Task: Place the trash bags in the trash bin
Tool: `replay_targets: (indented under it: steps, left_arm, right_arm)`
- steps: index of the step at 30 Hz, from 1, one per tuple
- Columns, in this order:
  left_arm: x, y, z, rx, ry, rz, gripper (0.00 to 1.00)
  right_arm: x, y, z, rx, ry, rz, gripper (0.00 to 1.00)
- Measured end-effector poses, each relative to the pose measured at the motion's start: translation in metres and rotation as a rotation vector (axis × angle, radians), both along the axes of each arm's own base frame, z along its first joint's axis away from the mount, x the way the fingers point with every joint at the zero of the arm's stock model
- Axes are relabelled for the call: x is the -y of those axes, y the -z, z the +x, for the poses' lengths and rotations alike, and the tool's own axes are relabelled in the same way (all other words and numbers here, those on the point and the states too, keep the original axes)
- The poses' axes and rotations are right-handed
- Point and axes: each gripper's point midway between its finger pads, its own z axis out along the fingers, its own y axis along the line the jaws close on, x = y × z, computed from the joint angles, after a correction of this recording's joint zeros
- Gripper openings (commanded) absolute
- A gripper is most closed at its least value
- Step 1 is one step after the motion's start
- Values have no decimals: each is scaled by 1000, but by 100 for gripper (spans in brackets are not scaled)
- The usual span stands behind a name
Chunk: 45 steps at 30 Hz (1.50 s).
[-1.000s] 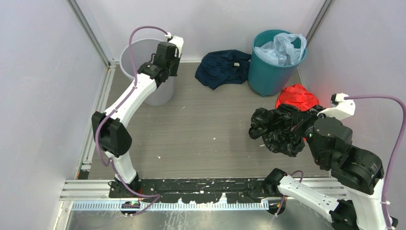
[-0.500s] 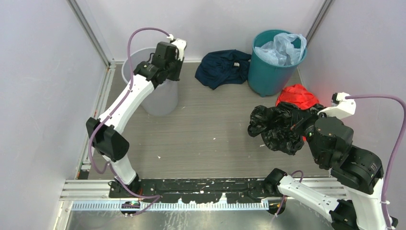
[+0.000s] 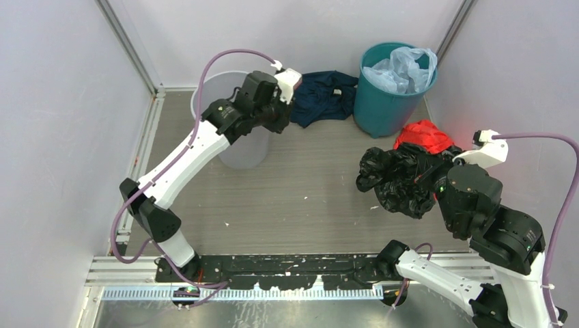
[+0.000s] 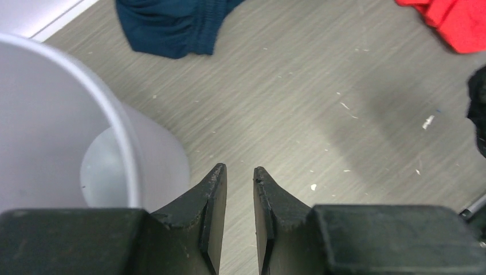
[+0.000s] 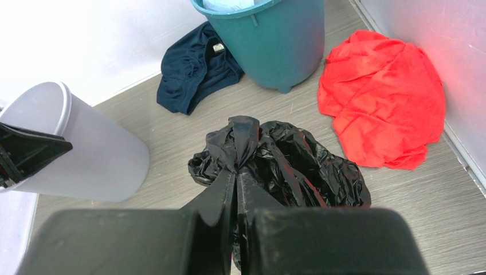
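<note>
Our right gripper is pinched tight on the black bag, which bunches up at its tips, just beside the red cloth. The bag is well apart from the grey bin over on the left. We can see down to that bin's pale bottom. Our left gripper sits just beside the bin's rim, its jaws a small crack apart with nothing between them. The teal bin holds a blue bag.
</note>
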Motion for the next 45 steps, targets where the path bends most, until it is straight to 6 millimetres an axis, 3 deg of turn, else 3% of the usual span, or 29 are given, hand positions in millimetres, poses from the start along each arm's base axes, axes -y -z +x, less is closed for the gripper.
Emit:
replay_targets:
  steps: [4,9,15,20,25,30,37,45]
  left_arm:
    - [20,1,-18,-11,56,-10,29]
    - [28,1,-25,4,66,5,48]
    - [7,-1,-13,61,-25,88,75]
    - [-24,-19,-4,139,-120,138,92]
    - [-71,-33,13,165,-228,128,94]
    - [-110,-15,32,122,-312,144,94]
    - [-99,15,37,52,-256,153,93]
    - [-90,26,33,20,-205,136,93]
  right_arm:
    - [1,-1,0,3,3,-3,9]
    - [1,-1,0,3,5,-6,9]
    - [1,0,0,2,5,-7,9]
    - [0,0,2,5,5,-5,8]
    - [-1,0,3,7,5,-2,9]
    - [-2,2,4,5,4,-4,9]
    - [-3,4,5,2,5,-6,9]
    - [-6,8,7,-6,1,-12,9]
